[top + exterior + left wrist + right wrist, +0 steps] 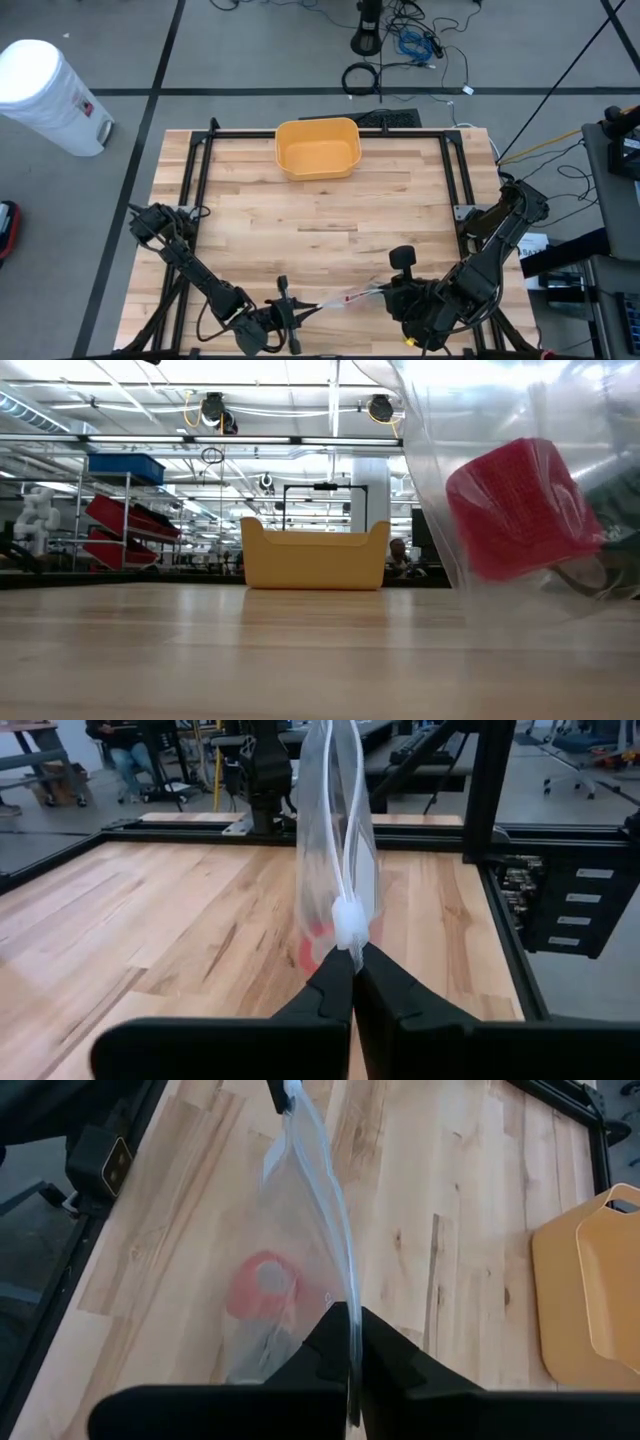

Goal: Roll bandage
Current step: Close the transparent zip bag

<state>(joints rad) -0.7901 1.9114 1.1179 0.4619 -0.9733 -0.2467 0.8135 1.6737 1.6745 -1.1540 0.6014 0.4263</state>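
Item: clear plastic zip bag (pixel 300 1270) containing a red roll of bandage (pixel 520 510), stretched between the two grippers above the near edge of the light wooden slatted table (pixel 330 215). Left gripper (pixel 352 982): dark fingers pressed fully together, pinching the bag's top edge beside its white slider tab (pixel 348 920). Right gripper (pixel 352 1342): fingers likewise closed tight, clamping the opposite edge of the same bag, the film running straight down between them. In the high view the bag (pixel 345 297) shows as a thin pale strip with a red spot, spanning from the left gripper (pixel 290 315) to the right gripper (pixel 392 292); whether the roll touches the tabletop there cannot be told. In the low view the bag's film (pixel 450 490) fills the right side and blurs the room behind it. Surroundings: yellow plastic bin (pixel 318 147) at the far edge of the table, well apart from the bag; black metal frame (pixel 200 150) around the tabletop; white cylindrical container (pixel 50 95) on the floor, beyond the far left corner; black cables (pixel 400 45) on the floor beyond the table.
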